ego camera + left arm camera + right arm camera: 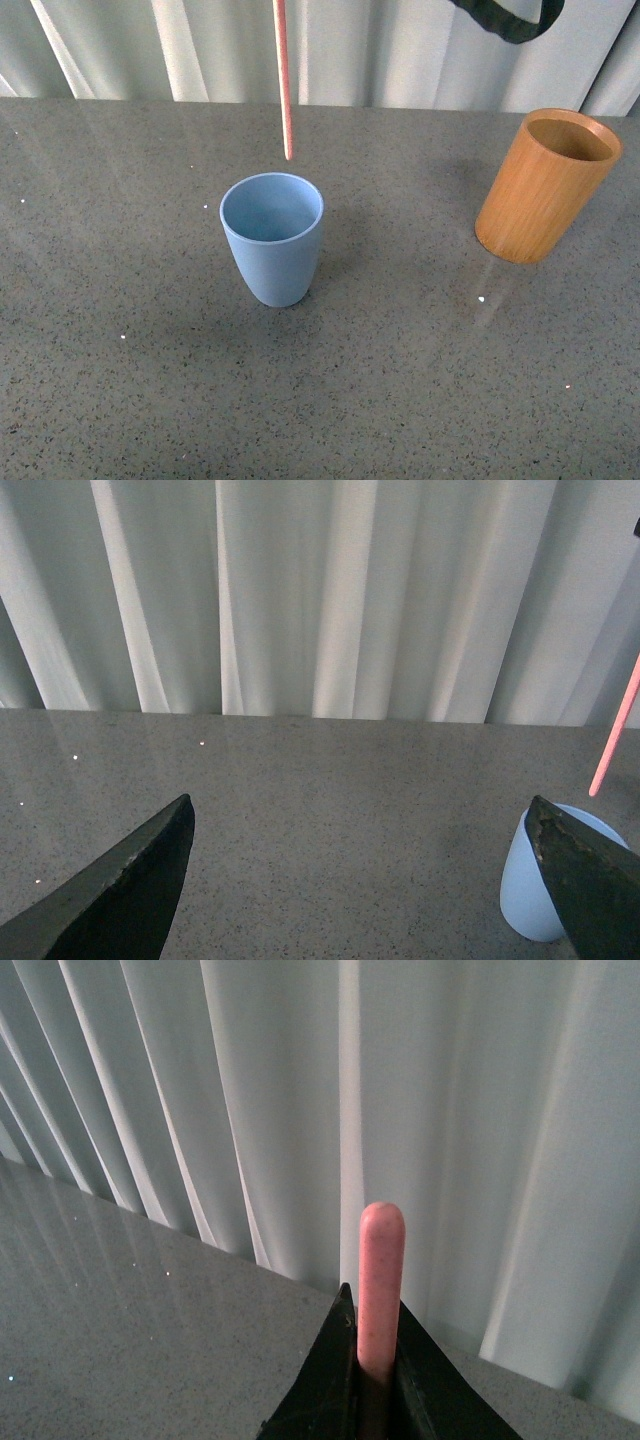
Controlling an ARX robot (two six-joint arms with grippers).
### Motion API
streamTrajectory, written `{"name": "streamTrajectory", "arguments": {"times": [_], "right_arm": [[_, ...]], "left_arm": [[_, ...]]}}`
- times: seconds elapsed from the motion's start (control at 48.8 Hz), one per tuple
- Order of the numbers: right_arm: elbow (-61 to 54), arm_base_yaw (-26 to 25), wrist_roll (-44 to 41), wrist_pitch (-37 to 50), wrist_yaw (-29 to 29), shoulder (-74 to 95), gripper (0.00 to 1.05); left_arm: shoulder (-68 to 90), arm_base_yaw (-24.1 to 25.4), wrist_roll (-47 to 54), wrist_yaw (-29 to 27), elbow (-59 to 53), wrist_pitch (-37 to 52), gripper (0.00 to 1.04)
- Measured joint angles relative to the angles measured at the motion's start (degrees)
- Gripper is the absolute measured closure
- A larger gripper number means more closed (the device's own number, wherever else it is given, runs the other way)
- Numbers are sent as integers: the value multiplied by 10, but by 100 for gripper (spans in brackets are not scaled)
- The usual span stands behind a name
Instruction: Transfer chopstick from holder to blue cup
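The pale pink chopstick [284, 80] hangs nearly upright in the front view, its lower tip just above and slightly behind the rim of the blue cup [271, 238]. My right gripper [373, 1338] is shut on the chopstick [380, 1280], whose rounded end sticks out past the black fingers; this gripper is out of the front view. The orange-tan holder [545, 186] stands empty at the right. My left gripper [360, 830] is open over bare table, with the blue cup [535, 895] partly behind one of its fingers and the chopstick [618, 730] beyond.
The cups stand on a grey speckled table [120, 300]. A pale pleated curtain [400, 50] hangs along its far edge. A dark cable loop [510, 25] hangs at the top right of the front view.
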Motion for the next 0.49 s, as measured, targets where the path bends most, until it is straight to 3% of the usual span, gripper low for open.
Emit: {"name": "streamTrajectory", "arguments": {"times": [0.492], "right_arm": [[13,2,8,13,-7,60,103]], "left_arm": [[0,0,0,0,0,0,7]]}}
